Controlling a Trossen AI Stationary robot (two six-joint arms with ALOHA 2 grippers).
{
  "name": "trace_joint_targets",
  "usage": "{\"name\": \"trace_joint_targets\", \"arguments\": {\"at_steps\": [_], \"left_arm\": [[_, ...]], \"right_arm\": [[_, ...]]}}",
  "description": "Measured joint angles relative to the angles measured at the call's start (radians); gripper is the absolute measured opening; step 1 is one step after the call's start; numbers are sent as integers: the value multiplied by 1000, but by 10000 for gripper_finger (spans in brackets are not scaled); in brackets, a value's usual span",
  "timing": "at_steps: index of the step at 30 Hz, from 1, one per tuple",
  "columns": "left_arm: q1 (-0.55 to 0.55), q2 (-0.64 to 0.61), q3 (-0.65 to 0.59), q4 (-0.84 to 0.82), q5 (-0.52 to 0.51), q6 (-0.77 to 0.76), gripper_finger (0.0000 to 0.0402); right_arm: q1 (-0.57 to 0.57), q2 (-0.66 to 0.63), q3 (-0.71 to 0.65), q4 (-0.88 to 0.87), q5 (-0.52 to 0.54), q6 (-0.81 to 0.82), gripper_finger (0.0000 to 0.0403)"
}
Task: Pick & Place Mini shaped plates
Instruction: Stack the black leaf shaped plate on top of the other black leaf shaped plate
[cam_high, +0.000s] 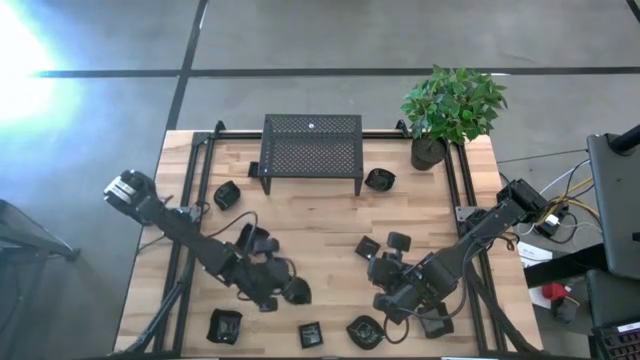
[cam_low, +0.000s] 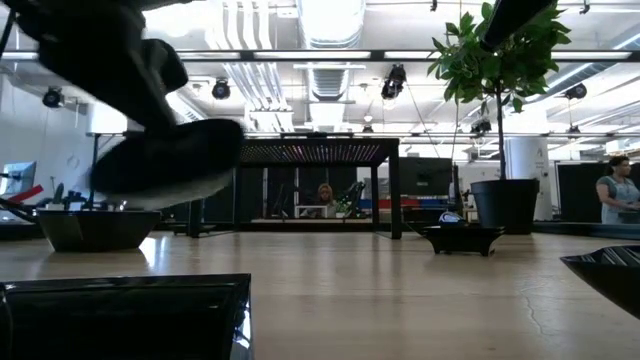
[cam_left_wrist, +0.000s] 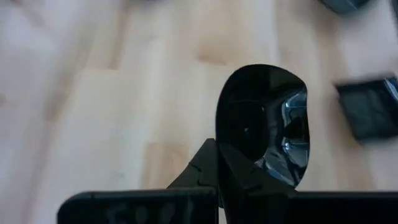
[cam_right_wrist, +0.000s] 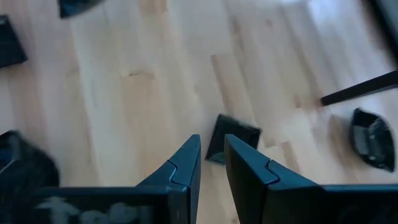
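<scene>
one round plate (cam_left_wrist: 264, 134) seemingly pinched by left fingers (cam_left_wrist: 233, 180).

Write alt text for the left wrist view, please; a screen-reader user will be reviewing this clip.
The left gripper, seen from its wrist camera, is shut on the rim of a round glossy black mini plate, held above the pale wooden table. A square black mini plate lies on the wood beyond it.

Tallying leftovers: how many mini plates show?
9: two plates flanking the mesh stand, one in the left hand, one beside it, three along the near edge, two near the right hand; more may be hidden.
</scene>
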Motion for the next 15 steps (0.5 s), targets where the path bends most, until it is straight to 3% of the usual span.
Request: {"name": "trace_joint_targets", "arguments": {"at_steps": [8,15], "left_arm": [[36,-3,0,4,-272,-19,0],[70,-3,0,54,-464,-7,0]], "right_arm": [[1,1,-16,8,255,-15,68],[-3,3,-117,244,360,-253,68]]}}
